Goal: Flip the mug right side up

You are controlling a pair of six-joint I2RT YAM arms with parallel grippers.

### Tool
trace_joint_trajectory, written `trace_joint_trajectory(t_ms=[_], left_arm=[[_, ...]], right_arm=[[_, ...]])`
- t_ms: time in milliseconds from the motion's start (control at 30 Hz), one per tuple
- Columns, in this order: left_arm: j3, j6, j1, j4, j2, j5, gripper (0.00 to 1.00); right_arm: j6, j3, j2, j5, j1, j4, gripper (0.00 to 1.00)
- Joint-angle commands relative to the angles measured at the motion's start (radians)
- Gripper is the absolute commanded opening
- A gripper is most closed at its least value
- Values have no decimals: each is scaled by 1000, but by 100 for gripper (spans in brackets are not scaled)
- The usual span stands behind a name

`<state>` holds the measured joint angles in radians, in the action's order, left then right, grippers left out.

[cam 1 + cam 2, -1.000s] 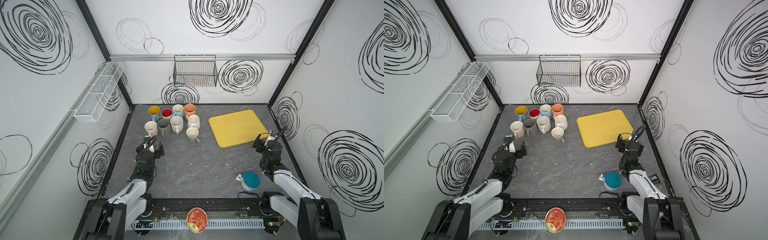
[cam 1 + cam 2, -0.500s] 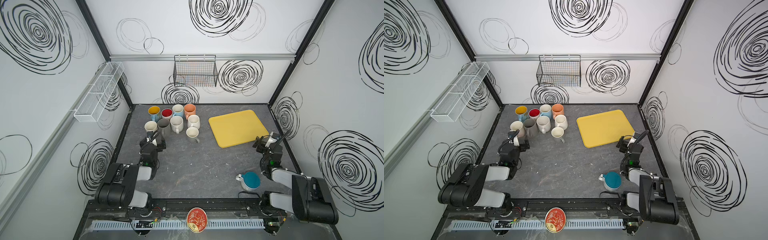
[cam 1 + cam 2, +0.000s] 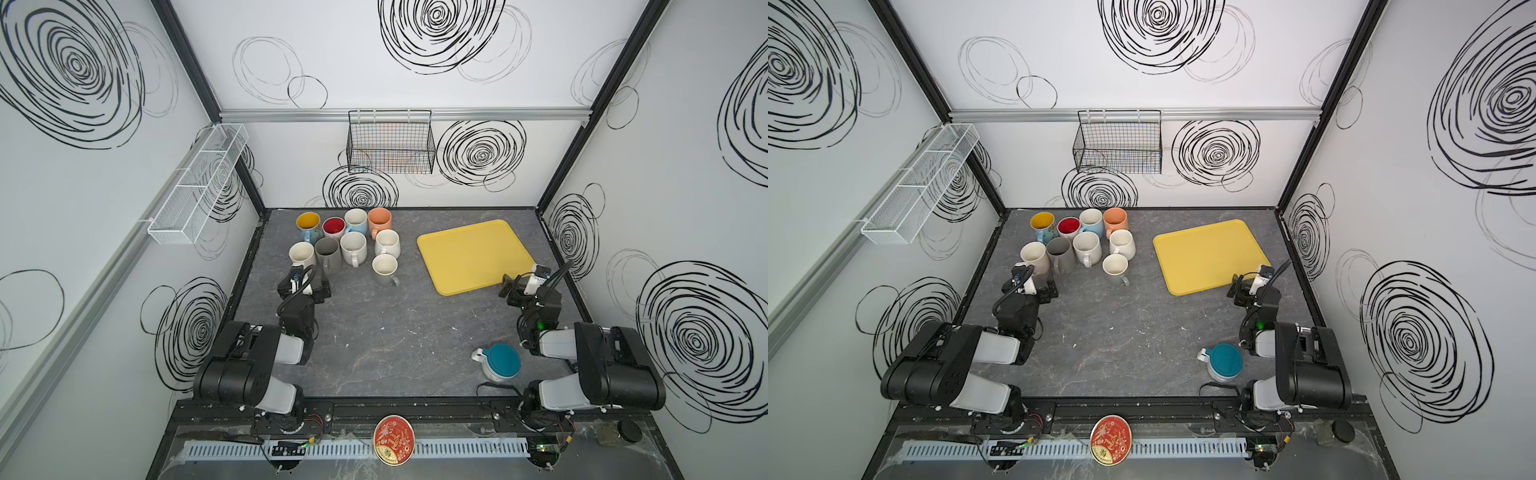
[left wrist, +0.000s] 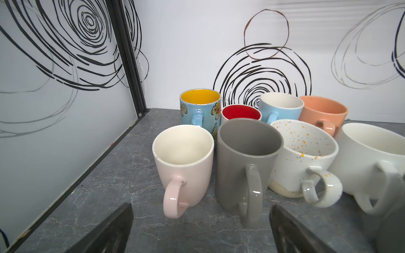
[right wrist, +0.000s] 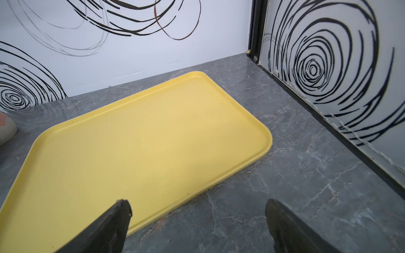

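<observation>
The mug [image 3: 500,365] [image 3: 1224,361] stands upside down near the front right of the table in both top views, teal base up, pale body below, handle pointing left. My right gripper [image 3: 510,287] [image 5: 198,206] is open and empty, well behind the mug, low over the tabletop at the near edge of the yellow tray [image 5: 153,142]. On the left side my left gripper [image 3: 305,291] [image 4: 200,210] is open with nothing in it, just in front of a pink mug [image 4: 184,166] and a grey mug [image 4: 245,162]. The upside-down mug shows in neither wrist view.
Several upright mugs [image 3: 353,245] cluster at the back left. The yellow tray [image 3: 473,253] lies at the back right. A black wire basket [image 3: 390,143] hangs on the back wall and a white mesh shelf [image 3: 199,183] on the left wall. A red round tin [image 3: 393,439] sits on the front rail.
Both arms have shifted, their elbows coming forward toward the table, while the grippers stay nearly where they were. The mug has not moved.
</observation>
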<state>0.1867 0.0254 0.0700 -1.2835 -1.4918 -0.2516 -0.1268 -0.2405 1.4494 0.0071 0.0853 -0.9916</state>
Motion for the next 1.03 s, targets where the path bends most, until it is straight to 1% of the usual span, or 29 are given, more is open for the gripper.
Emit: trace_joint_trajectory(t_ms=[0,600,800,1000], left_arm=[[4,-4,-7,-62,-4,0,99],[8,-6,-5,-57,-5,-4,99],[27,-2,-9,-20,-9,3,99],[17,-2,-7,-36,-4,0,99]], right_arm=[[30,-63,12,72,-39,44,100],[45,-62,13,97,-58,39,100],[44,-63,15,98,-59,39,100],[44,-63,16,97,-58,39,100]])
